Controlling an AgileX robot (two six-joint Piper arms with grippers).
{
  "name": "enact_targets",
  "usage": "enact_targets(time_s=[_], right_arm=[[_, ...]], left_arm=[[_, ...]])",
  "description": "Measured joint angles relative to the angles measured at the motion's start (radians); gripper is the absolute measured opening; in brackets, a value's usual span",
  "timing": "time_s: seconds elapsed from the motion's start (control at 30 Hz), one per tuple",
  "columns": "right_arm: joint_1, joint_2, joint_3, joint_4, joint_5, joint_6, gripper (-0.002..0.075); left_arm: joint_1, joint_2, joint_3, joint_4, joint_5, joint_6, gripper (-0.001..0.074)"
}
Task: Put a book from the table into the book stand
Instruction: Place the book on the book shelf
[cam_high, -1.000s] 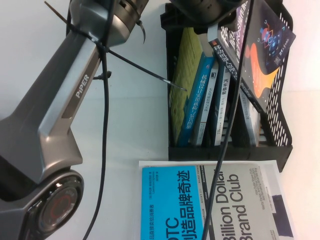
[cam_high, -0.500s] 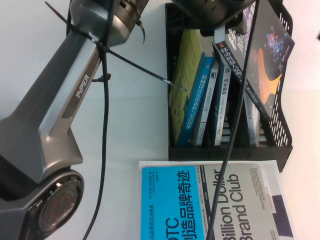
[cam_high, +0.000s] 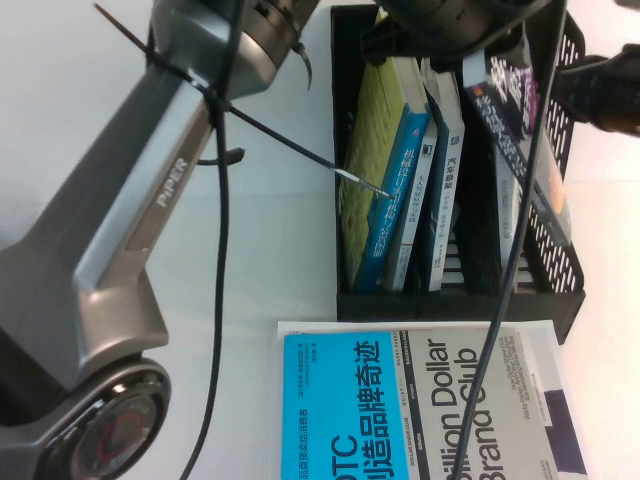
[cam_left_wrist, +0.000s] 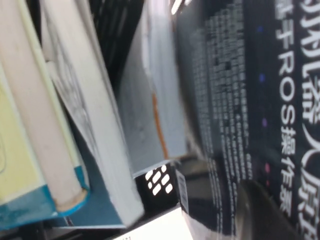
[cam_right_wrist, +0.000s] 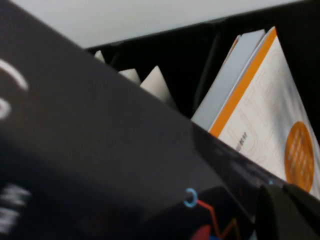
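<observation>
- Book (cam_high: 512, 130): dark navy paperback, white title on the spine, held tilted above the right part of the book stand (cam_high: 562, 255), just below the left gripper.
- Left gripper (cam_high: 455, 25): at the far top of the stand, directly above the book; gripping the book, though finger spread cannot be told.
- Right gripper (cam_high: 600, 85): just beside the stand's right wall, right of the book; closed, holding nothing.
- Yellow-green book (cam_high: 365, 150) and blue book (cam_high: 395, 195): leaning in slots left of the left gripper.
- Cyan book (cam_high: 335, 410) and grey book (cam_high: 470, 405): flat on the table (cam_high: 270, 200), nearer the robot.
</observation>
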Motion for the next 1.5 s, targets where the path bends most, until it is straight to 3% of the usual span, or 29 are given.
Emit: enact_targets(time_s=[0.3,0.77,1.5], right_arm=[[0.013,0.039,-0.041,0.004,-0.03,0.017,0.0001],[0.024,-0.303,-0.041,0.027,-0.525,-0.137,0.0001],[0.024,-0.765,-0.007,0.035,-0.584,-0.167,0.0]], left_arm=[[-0.011,-0.03,0.0,0.066,0.002,0.0,0.011],[-0.017,0.058,0.0,0.111,-0.059,0.024,0.011],[-0.024,0.168,-0.009,0.174,-0.189,-0.085,0.0109]])
